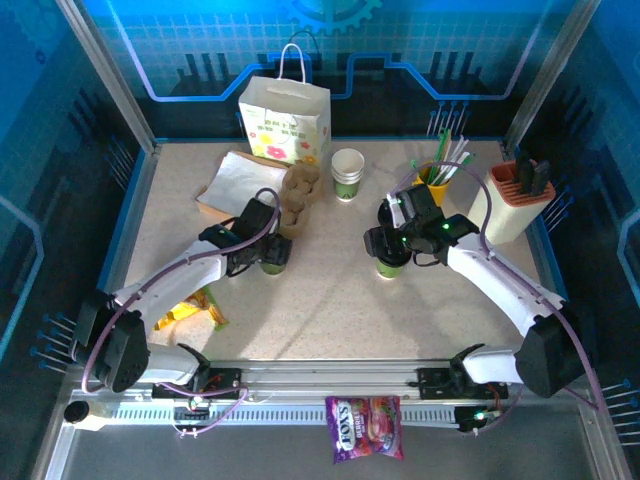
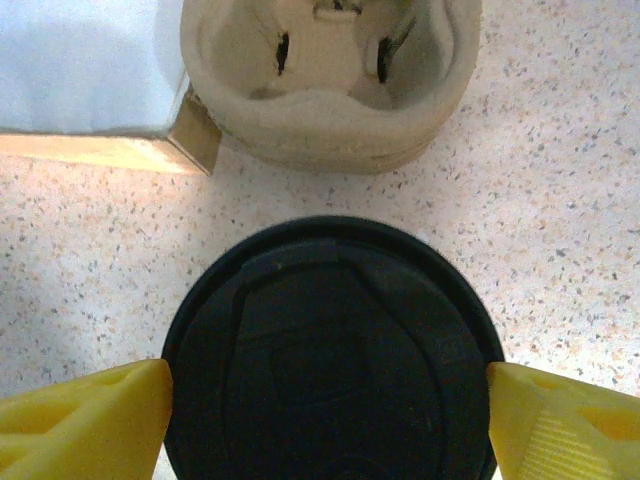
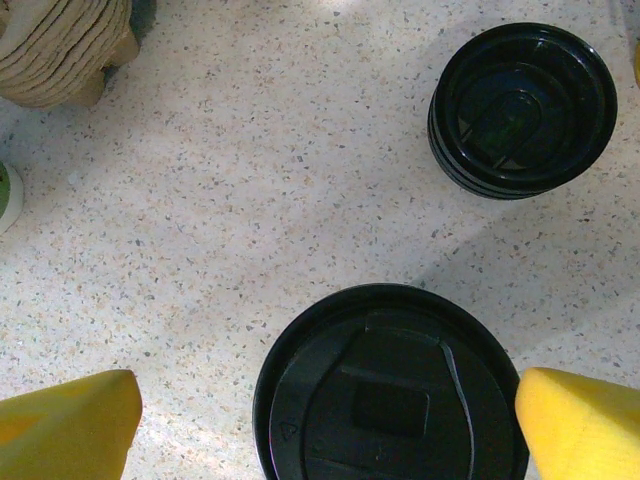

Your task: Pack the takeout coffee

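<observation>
I think I am at the grab step. The jaws of my right gripper [image 3: 328, 425] are spread wide. The right cup [image 3: 390, 390] stands between them with a gap on the left side only. My left gripper [image 2: 328, 410] hugs the left cup [image 2: 330, 330] so closely that I cannot tell if it squeezes. The cup holder [image 2: 330, 120] sits just past that cup. Next, I think: close softly and lift straight up.
</observation>
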Available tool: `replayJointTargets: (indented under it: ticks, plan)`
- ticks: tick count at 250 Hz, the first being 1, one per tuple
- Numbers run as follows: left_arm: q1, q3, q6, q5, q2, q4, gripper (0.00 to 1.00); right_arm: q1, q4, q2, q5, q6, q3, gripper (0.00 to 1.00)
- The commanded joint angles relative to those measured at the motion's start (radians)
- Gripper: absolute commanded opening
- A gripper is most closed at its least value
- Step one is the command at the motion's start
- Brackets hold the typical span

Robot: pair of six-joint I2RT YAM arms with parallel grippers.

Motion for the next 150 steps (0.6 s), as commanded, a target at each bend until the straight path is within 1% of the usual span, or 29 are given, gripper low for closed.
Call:
replayJointTargets:
  ticks: [1, 30, 94, 150]
  plan:
    - [0.005, -0.012, -0.018, 0.019, -0.017, -0.012, 0.82, -0.011, -0.006, -0.014, 0.003, -0.014, 0.028, 0.97]
    - [0.005, -0.014, -0.02, 0.02, -0.021, -0.012, 0.83, -0.011, -0.007, -0.028, 0.005, -0.014, 0.022, 0.97]
    - [0.005, -0.011, -0.012, 0.05, -0.035, -0.002, 0.91, -0.011, -0.011, -0.041, 0.01, -0.012, 0.013, 0.97]
    - [0.005, -0.015, 0.002, 0.061, -0.047, 0.01, 0.94, -0.01, -0.011, -0.032, -0.003, -0.009, 0.02, 0.97]
